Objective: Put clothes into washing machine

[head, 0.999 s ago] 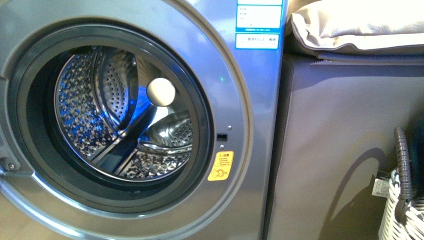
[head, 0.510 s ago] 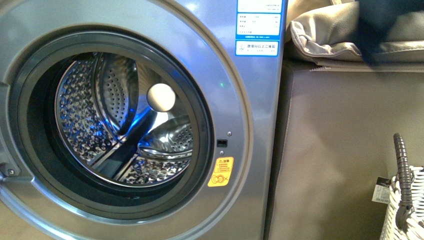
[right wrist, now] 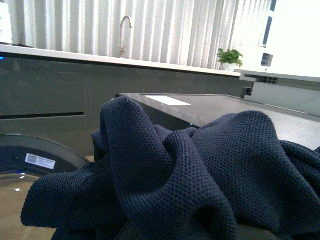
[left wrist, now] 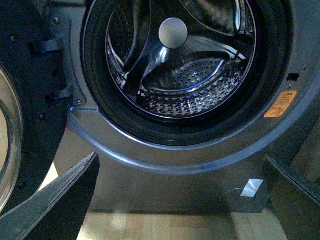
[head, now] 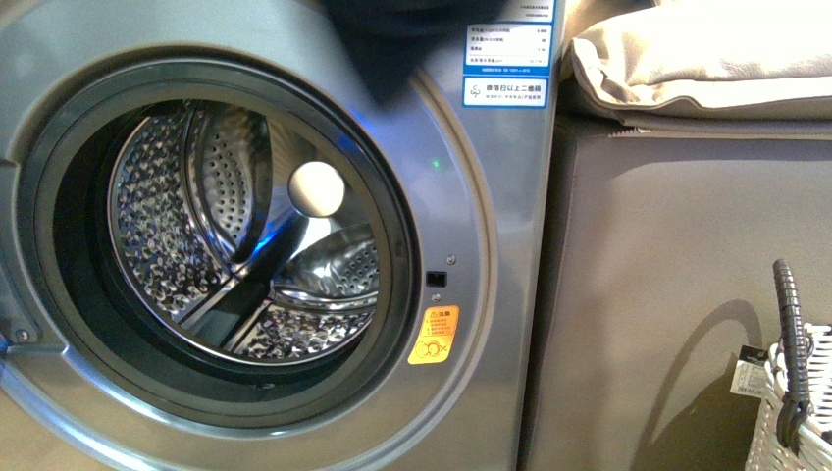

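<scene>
Front view, clothes (head: 392, 49) drooping downward over washing machine (head: 491, 245)

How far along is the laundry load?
Done: washing machine door swung open, drum empty. In hand: navy clothes bunched against the right wrist camera, with a dark edge above the porthole in the front view. Remaining: getting them into the drum; left gripper open, empty, facing it.

Blue-white labels (head: 506, 59) on washing machine (head: 491, 245) front, upper right, Chinese print too small to read, orange sticker (head: 433, 335) lower down, warning pictograms, text illegible, white barcode tag (head: 750, 372) on basket (head: 785, 432) at right, white code label (right wrist: 38, 159) on door (right wrist: 57, 146), unreadable
</scene>
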Available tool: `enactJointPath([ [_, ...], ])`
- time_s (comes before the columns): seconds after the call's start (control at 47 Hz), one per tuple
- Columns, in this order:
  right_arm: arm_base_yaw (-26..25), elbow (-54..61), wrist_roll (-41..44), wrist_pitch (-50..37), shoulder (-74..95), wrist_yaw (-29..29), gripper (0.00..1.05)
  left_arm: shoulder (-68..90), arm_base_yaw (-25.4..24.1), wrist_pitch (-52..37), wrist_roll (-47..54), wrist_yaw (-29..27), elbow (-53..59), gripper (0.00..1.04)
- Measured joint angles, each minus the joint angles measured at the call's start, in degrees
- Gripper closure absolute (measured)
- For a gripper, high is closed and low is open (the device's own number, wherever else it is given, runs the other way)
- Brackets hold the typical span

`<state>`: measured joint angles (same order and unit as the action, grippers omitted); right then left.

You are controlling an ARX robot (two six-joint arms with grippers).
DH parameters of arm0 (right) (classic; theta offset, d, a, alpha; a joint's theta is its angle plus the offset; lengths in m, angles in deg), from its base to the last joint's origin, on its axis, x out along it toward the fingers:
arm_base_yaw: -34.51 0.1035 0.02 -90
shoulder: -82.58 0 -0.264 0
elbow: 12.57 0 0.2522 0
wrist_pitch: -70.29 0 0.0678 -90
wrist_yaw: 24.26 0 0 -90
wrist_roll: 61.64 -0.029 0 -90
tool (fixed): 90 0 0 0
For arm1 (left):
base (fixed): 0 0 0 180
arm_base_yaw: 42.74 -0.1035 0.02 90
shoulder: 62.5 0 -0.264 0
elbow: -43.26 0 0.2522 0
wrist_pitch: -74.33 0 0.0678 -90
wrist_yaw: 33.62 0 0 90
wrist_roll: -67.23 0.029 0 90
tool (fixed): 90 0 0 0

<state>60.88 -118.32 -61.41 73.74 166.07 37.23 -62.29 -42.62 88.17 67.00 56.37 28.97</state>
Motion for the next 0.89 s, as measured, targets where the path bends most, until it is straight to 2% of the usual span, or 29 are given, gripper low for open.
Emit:
enactJointPath([
  [0.17,2.58,-1.14,0.46,0.07,2.54,-0.04,0.92,0.00,0.00,0.00,0.00,0.00,0.00,0.07],
  [0.34,2.29,-0.74,-0.50,-1.64,2.34,2.34,0.92,0.00,0.00,0.00,0.00,0.00,0.00,0.07],
  [0.893,2.21,-0.48,-0.63,-1.64,2.27,2.49,0.92,0.00,0.00,0.00,0.00,0.00,0.00,0.07],
])
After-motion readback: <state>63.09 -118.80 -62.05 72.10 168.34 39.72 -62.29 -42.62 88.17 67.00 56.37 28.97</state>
